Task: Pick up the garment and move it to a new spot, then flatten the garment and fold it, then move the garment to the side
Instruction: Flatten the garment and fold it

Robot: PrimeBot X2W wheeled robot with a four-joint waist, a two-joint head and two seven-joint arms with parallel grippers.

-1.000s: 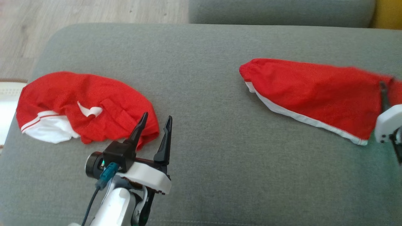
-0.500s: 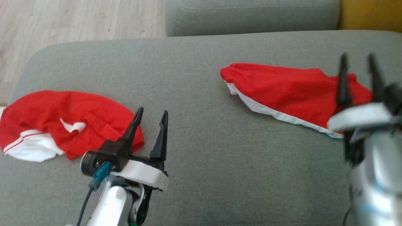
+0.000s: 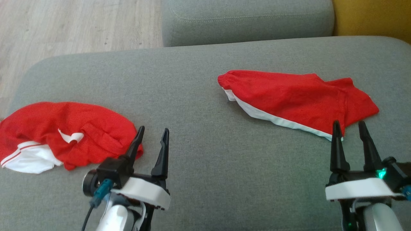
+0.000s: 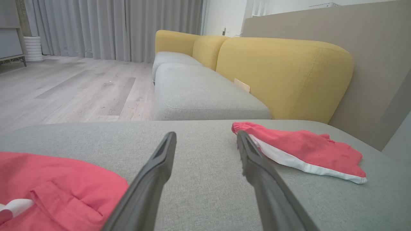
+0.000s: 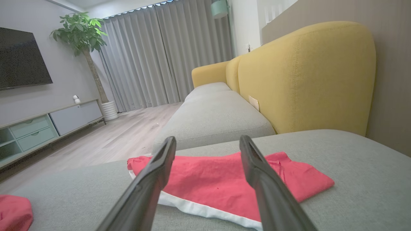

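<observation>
The left gripper (image 3: 153, 129) has two long, dark fingers (image 3: 160, 157) tapering to sharp tips, set on a black base over a white moulded housing (image 3: 144, 192). A black cylinder (image 3: 90, 183) sits at its side, and a teal connector (image 3: 102, 189) feeds a dark cable (image 3: 88, 215) down beside the pale, glossy forearm (image 3: 117, 218). The right gripper (image 3: 348, 122) is built alike, with a small green light (image 3: 381, 174) glowing on its black base

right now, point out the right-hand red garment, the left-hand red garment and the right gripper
right-hand red garment (image 3: 289, 96): head view, middle of its red top
left-hand red garment (image 3: 57, 122): head view, red cloth above white patch
right gripper (image 3: 348, 123): head view, midway between fingertips
</observation>
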